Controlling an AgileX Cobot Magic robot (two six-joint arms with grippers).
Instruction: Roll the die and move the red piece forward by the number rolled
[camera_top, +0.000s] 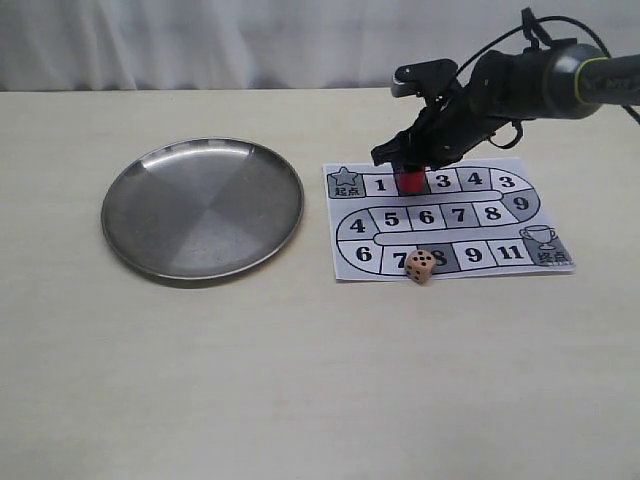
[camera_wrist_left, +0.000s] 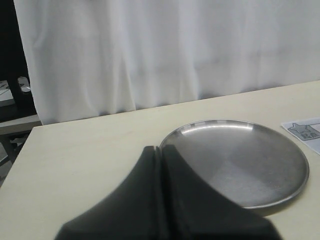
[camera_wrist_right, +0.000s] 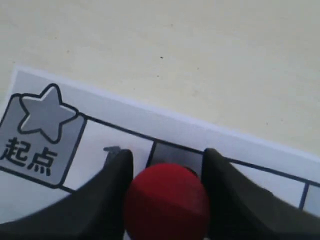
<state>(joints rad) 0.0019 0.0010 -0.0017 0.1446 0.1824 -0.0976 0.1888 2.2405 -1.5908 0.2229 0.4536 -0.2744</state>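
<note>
The red piece (camera_top: 409, 181) stands on the grey second square of the paper game board (camera_top: 346, 270), just past square 1. My right gripper (camera_top: 408, 168) has come down over it. In the right wrist view the two black fingers press against both sides of the red piece (camera_wrist_right: 167, 200), so this gripper (camera_wrist_right: 166, 152) is shut on it. The pale die (camera_top: 421, 265) with black pips lies at the board's front edge, over squares 7 and 8. My left gripper (camera_wrist_left: 161, 148) is shut and empty, held well back from the steel plate (camera_wrist_left: 240, 160).
A round steel plate (camera_top: 200, 208) lies left of the board and holds nothing. The board's star start square (camera_wrist_right: 42, 125) is beside square 1, and its trophy end square (camera_top: 545, 243) sits at the front right. A white curtain hangs behind the table.
</note>
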